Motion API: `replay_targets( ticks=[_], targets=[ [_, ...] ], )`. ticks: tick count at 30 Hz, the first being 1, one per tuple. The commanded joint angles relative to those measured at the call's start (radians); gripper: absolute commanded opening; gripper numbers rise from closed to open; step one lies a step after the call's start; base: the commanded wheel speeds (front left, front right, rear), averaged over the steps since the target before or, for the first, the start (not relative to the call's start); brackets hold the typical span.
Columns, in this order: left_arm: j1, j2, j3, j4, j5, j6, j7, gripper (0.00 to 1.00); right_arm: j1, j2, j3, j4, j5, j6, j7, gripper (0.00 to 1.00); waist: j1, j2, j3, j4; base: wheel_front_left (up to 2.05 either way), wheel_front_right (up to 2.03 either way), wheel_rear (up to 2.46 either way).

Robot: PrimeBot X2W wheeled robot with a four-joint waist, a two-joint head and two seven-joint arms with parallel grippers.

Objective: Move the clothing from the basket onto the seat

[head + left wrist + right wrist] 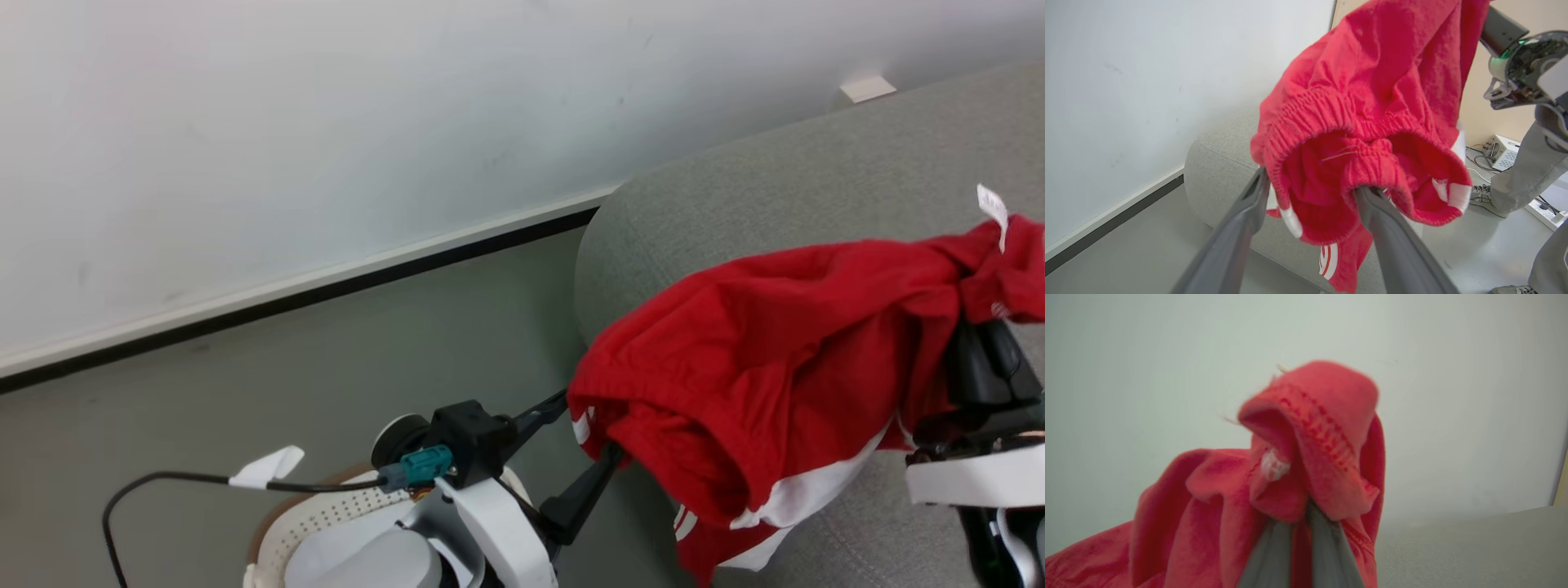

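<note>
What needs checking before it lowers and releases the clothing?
1. Right gripper grip: ok. It is shut, with the clothing pinched between its fingers.
2. Left gripper grip: not ok. It is open and the fabric is only draped over its tips.
3. Clothing out of the basket: ok. It is held up, apart from it.
4. Clothing over the seat: cannot tell. The right end is above it, but the left end hangs at the seat's rounded end.
5. Person's legs on the floor near the seat: clearance cannot tell.
</note>
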Motion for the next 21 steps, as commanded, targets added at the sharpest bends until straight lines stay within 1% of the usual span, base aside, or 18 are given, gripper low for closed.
replay_targets(
  ticks=[1, 6, 11, 19, 21],
  targets=[
    [-0.01, 0.009, 0.002, -0.008, -0.001, -0.003, 0.0, 1.0, -0.018, -0.009, -0.008, -0.007, 0.01, -0.002, 0.004, 0.0, 0.0, -0.0001, 0.018, 0.008, 0.0, 0.0, 0.0],
    [-0.048, 0.028, -0.001, -0.055, 0.021, -0.007, 0.026, 1.0, -0.098, -0.013, -0.039, -0.009, 0.011, -0.002, 0.04, 0.0, 0.0, -0.0001, 0.096, 0.029, 0.0, 0.0, 0.0],
    [-0.089, 0.061, 0.003, -0.106, 0.036, -0.014, 0.053, 1.0, -0.225, -0.02, -0.106, 0.013, 0.018, -0.002, 0.088, 0.0, 0.0, -0.0001, 0.184, 0.045, 0.0, 0.0, 0.0],
    [-0.134, 0.102, 0.005, -0.167, 0.061, -0.021, 0.088, 1.0, -0.428, -0.092, -0.193, 0.076, 0.046, -0.002, 0.146, 0.0, 0.0, -0.0001, 0.3, 0.058, 0.0, 0.0, 0.0],
    [-0.148, 0.111, 0.006, -0.184, 0.067, -0.024, 0.096, 1.0, -0.472, -0.123, -0.218, 0.105, 0.045, -0.002, 0.157, 0.0, 0.0, -0.0001, 0.329, 0.063, 0.0, 0.0, 0.0]
  ],
)
